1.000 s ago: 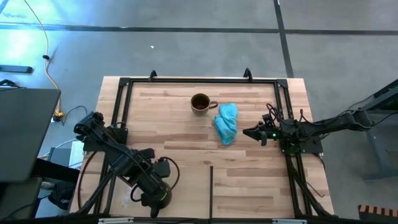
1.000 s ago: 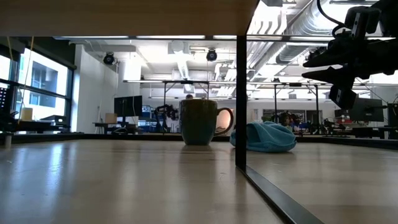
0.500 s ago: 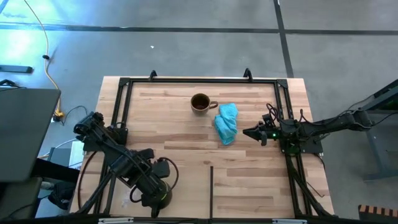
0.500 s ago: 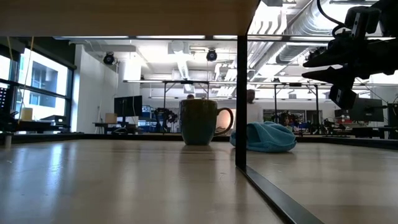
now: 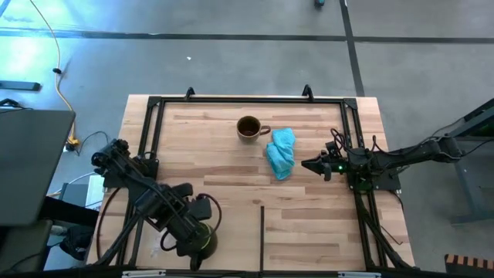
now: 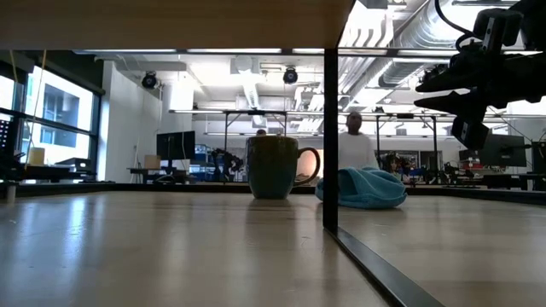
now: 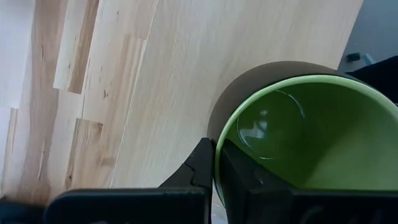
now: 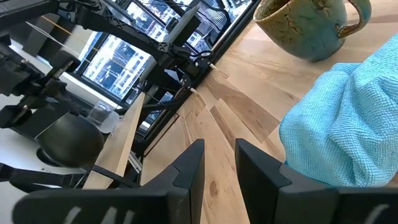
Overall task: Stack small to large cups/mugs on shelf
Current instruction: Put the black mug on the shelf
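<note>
My left gripper [image 7: 214, 171] is pinched on the rim of the green mug [image 7: 305, 134], one finger inside and one outside, at the near left of the shelf [image 5: 231, 193]. The tiny clear cup [image 8: 99, 116] sits just beside that mug. My right gripper [image 5: 310, 164] hovers at the right side, fingers slightly apart, holding nothing, just right of the light-blue cloth [image 5: 281, 152]. The brown mug [image 5: 249, 128] stands far centre, just left of the cloth.

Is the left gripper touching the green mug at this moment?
Touching. The left wrist view shows the left gripper shut on the green mug, one finger outside the rim and one inside, with no gap between them.
</note>
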{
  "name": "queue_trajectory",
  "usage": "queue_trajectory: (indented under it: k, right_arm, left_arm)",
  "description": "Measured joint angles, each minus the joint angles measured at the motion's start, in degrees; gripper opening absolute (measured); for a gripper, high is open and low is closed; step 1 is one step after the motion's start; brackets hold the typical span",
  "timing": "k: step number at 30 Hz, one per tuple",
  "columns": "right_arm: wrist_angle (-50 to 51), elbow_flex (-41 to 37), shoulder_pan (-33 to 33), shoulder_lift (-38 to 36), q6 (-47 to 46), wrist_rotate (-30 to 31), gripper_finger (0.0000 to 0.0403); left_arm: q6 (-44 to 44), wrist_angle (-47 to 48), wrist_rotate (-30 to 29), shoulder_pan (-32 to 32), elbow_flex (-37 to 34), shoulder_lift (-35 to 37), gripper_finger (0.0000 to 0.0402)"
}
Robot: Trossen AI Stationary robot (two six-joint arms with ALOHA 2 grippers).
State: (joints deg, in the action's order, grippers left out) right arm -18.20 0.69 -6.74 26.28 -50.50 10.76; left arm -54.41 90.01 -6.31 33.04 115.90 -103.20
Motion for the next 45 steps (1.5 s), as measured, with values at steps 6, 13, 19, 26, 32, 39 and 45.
queue_trajectory:
  k: [6,13,19,26,32,39,45]
  right_arm:
    - [0.0,0.0,0.0,0.0,0.0,0.0,0.0081]
    - [0.0,0.0,0.0,0.0,0.0,0.0,0.0081]
    - [0.0,0.0,0.0,0.0,-0.1,0.0,0.0081]
    - [0.0,0.0,0.0,0.0,-0.2,0.0,0.0081]
    - [0.1,0.0,0.0,0.0,-0.2,0.0,0.0081]
    - [0.1,0.0,0.0,0.0,-0.2,0.0,0.0081]
    - [0.1,0.0,0.0,0.0,-0.2,0.0,0.0081]
  left_arm:
    - [0.2,0.0,-0.9,0.0,0.0,0.0,0.0000]
    - [1.7,0.0,-1.1,0.0,0.0,-0.5,0.0000]
    - [2.6,0.0,-1.5,0.0,0.0,-0.7,0.0000]
    - [3.3,0.0,-1.0,0.0,0.0,-0.7,0.0000]
    - [5.3,0.0,0.4,0.0,0.0,-0.7,0.0000]
    - [6.2,0.0,0.7,0.0,0.0,-0.7,0.0000]
    - [6.4,0.0,1.8,0.0,0.0,-0.7,0.0000]
